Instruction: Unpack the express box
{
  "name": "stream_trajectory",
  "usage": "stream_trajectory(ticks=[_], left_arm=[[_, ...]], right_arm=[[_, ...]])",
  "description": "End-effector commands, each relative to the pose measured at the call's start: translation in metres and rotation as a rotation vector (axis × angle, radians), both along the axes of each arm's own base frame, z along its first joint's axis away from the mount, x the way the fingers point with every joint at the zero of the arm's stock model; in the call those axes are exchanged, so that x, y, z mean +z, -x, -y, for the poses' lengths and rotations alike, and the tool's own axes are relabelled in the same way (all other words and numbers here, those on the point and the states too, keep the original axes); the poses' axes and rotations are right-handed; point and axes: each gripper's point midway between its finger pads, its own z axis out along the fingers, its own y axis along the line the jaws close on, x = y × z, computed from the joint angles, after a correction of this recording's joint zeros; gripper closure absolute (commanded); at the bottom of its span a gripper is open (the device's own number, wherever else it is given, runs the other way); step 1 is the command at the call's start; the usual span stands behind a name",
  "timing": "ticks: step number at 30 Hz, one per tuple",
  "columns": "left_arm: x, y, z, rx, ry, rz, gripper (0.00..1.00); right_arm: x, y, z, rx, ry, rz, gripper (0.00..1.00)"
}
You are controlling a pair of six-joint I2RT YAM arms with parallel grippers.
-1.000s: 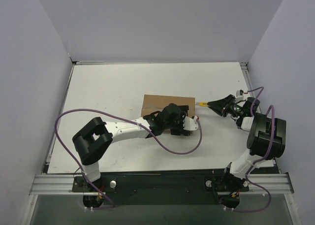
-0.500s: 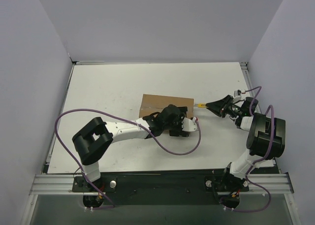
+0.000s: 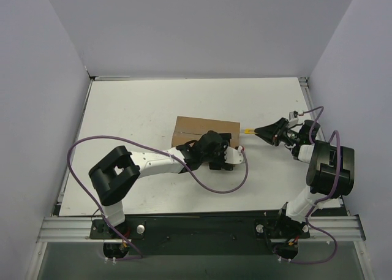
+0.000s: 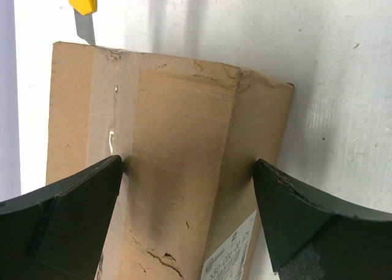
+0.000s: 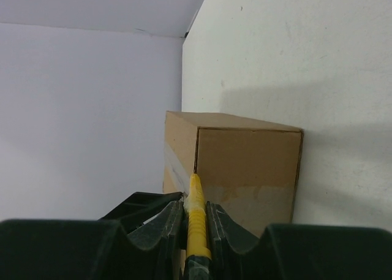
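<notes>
The express box (image 3: 199,128) is a brown carton lying mid-table. My left gripper (image 3: 222,155) sits on its near side, jaws spread wide, one fingertip (image 4: 113,170) on the taped seam and the other on the near face. The box (image 4: 177,139) fills the left wrist view. My right gripper (image 3: 264,132) is shut on a yellow utility knife (image 3: 248,131), pointed at the box's right end. In the right wrist view the knife (image 5: 197,225) is held between the fingers of that gripper (image 5: 196,200), its tip at the box's (image 5: 248,163) end edge. The knife (image 4: 84,13) touches the box's end edge by the tape in the left wrist view.
White table (image 3: 135,108) with grey walls on three sides. A purple cable (image 3: 214,187) loops over my left arm. The arm bases and a metal rail (image 3: 196,226) run along the near edge.
The box and my left gripper have shifted slightly left and away. My right gripper has followed left with the knife, staying at the box's right end.
</notes>
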Motion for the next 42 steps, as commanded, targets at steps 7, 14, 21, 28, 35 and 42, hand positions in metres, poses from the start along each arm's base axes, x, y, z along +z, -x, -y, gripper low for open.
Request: stream_trajectory(ticks=[7,14,21,28,35,42], left_arm=[[0.038,-0.018,-0.008,0.04,0.077,0.1,0.03],[0.044,-0.024,-0.01,0.06,0.094,0.153,0.03],[0.047,-0.03,-0.019,0.093,0.096,0.195,0.03],[0.048,-0.035,-0.022,0.104,0.102,0.215,0.03],[0.053,-0.045,-0.019,0.126,0.117,0.256,0.03],[0.055,-0.057,-0.031,0.136,0.085,0.303,0.03]], right_arm=[[0.012,0.014,-0.023,0.156,0.028,0.084,1.0],[0.006,0.018,-0.031,0.193,0.024,0.042,1.0],[-0.004,0.021,-0.032,0.213,0.012,0.019,1.0],[0.003,0.014,-0.036,0.219,-0.037,0.033,1.0],[0.002,0.018,-0.042,0.252,-0.056,0.031,1.0],[-0.006,0.029,-0.051,0.299,-0.021,-0.004,1.0]])
